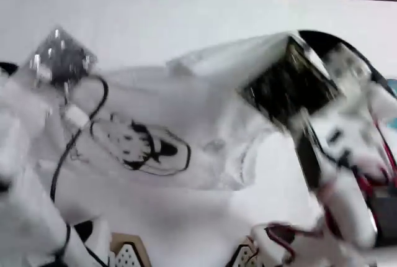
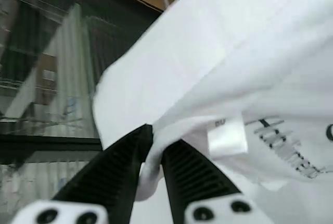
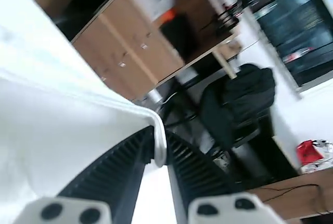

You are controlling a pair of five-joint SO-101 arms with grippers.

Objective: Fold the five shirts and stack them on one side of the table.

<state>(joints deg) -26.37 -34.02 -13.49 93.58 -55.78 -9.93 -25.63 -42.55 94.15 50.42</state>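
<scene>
I am gripping the shirt (image 2: pixel 291 94) with both pincers at once. My left pincer (image 2: pixel 157 138) is closing its two black ribbed fingers (image 2: pixel 122 164) on a bunched fold of the white cloth, and the fold is sticking out between the tips and hanging down behind them. Just beside that pincer, on the inner side of the cloth, a small white label (image 2: pixel 226 135) is showing; a few dark characters are sitting at its top edge, too small for me to make out. Farther out from the label, slanted dark lettering (image 2: pixel 283 143) is running across the cloth, and it is too blurred to read.

My right pincer (image 3: pixel 159 139) is clamping a thin edge of the same shirt (image 3: pixel 78 130). The edge is curling over between the fingertips, and the rest of the cloth is stretching away from that pincer to one side. Beyond it a wooden cabinet (image 3: pixel 130 52) and a black chair (image 3: pixel 234 104) are standing in the room.

From above, the shirt (image 1: pixel 205 87) is hanging spread between the two arms over the white table (image 1: pixel 186 12), with a black cartoon drawing inside an oval (image 1: pixel 139 146) facing up on its front. I am seeing no readable words on the drawing. A black cable (image 1: pixel 74 143) is trailing across the cloth near the drawing.
</scene>
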